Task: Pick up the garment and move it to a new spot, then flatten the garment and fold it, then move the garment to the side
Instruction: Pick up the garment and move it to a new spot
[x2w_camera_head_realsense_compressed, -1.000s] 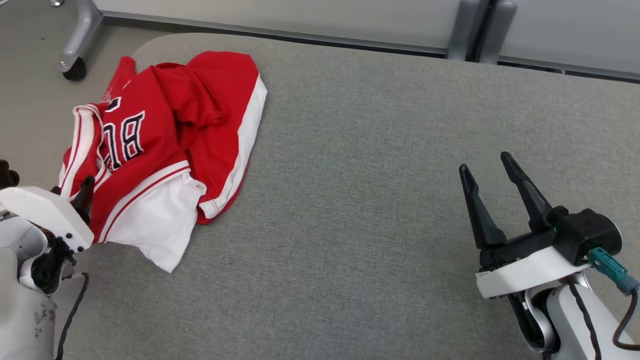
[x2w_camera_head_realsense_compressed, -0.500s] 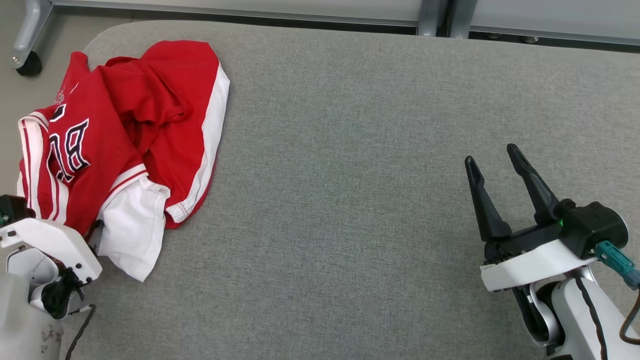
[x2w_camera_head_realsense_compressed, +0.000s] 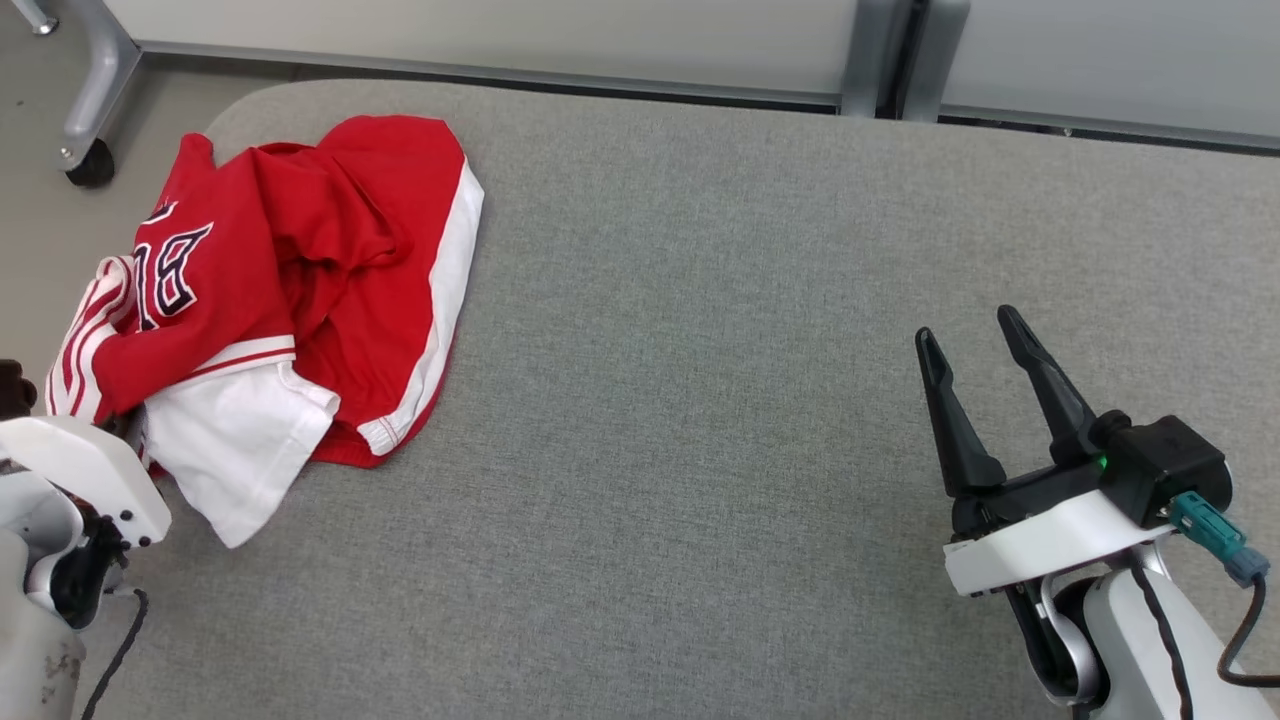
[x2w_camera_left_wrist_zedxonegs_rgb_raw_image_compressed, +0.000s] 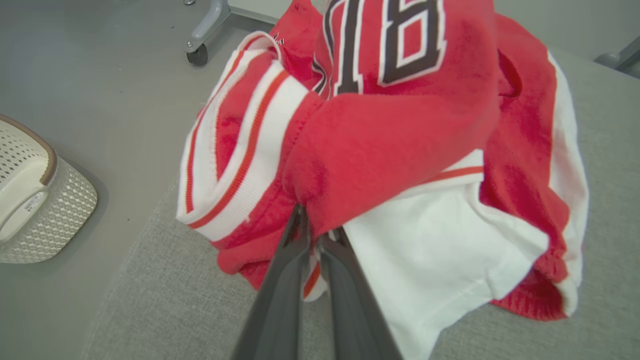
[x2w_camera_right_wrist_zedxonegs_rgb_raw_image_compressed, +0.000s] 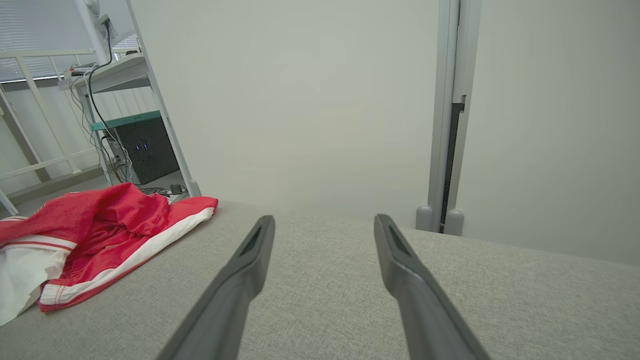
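Note:
The garment (x2w_camera_head_realsense_compressed: 290, 290) is a red and white jersey with dark numerals, lying crumpled at the far left corner of the grey padded table (x2w_camera_head_realsense_compressed: 700, 400). In the left wrist view my left gripper (x2w_camera_left_wrist_zedxonegs_rgb_raw_image_compressed: 315, 229) is shut on a red fold of the garment (x2w_camera_left_wrist_zedxonegs_rgb_raw_image_compressed: 395, 135) near its striped cuff. Its white housing (x2w_camera_head_realsense_compressed: 85, 465) sits at the garment's near left edge, with the fingertips hidden under cloth. My right gripper (x2w_camera_head_realsense_compressed: 966, 328) hovers open over bare table at the right, far from the garment (x2w_camera_right_wrist_zedxonegs_rgb_raw_image_compressed: 100, 225). Nothing is between its fingers (x2w_camera_right_wrist_zedxonegs_rgb_raw_image_compressed: 250, 250).
A white perforated basket (x2w_camera_left_wrist_zedxonegs_rgb_raw_image_compressed: 35, 200) stands on the floor left of the table. A wheeled frame leg (x2w_camera_head_realsense_compressed: 90, 160) is beyond the table's far left corner. Pale wall panels and a grey post (x2w_camera_head_realsense_compressed: 880, 60) run behind the table. A shelf with cables (x2w_camera_right_wrist_zedxonegs_rgb_raw_image_compressed: 145, 147) stands at the far left.
My left gripper has gone from open to shut, pinching the garment's near left edge, and the cloth there has bunched up. The head camera has shifted. The right gripper stays open.

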